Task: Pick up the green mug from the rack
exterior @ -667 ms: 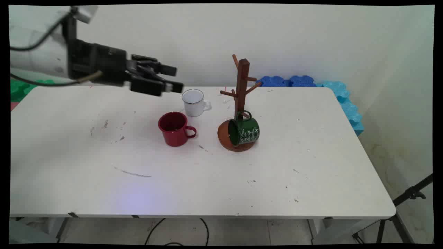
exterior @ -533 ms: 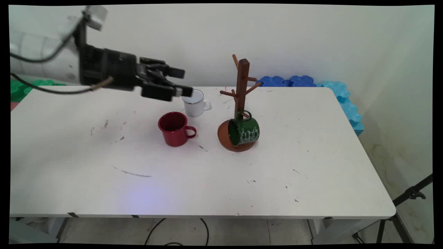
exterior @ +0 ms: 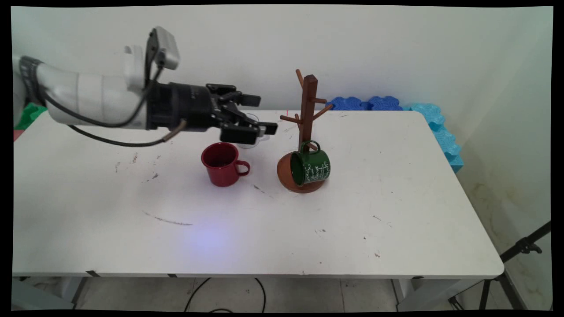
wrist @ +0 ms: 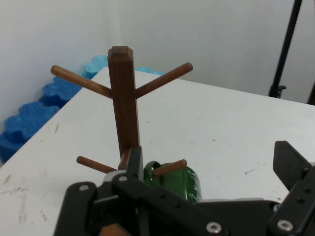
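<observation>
My gripper (exterior: pixel 261 114) hovers open and empty, level above the table, pointing right toward the wooden mug tree (exterior: pixel 307 114). A white mug (exterior: pixel 251 119) stands right behind the gripper and is mostly hidden by its lower finger. A red mug (exterior: pixel 222 164) stands upright just below and in front of the gripper. A green mug (exterior: pixel 311 167) hangs by its handle on a low peg of the tree, resting over the round base. In the hand view the tree (wrist: pixel 124 101) rises left of centre, in line with the left finger, with the green mug (wrist: pixel 188 182) low behind the linkage.
The white table (exterior: pixel 396 198) stretches to the right and front of the mugs. Blue foam pieces (exterior: pixel 423 116) lie along its far right edge, green foam (exterior: pixel 27 115) at far left. A black tripod leg (exterior: pixel 524 248) stands off the table's right corner.
The arm has swung right and slightly down; the gripper went from left of the white mug to in front of it, closer to the mug tree. The mugs and tree have not moved.
</observation>
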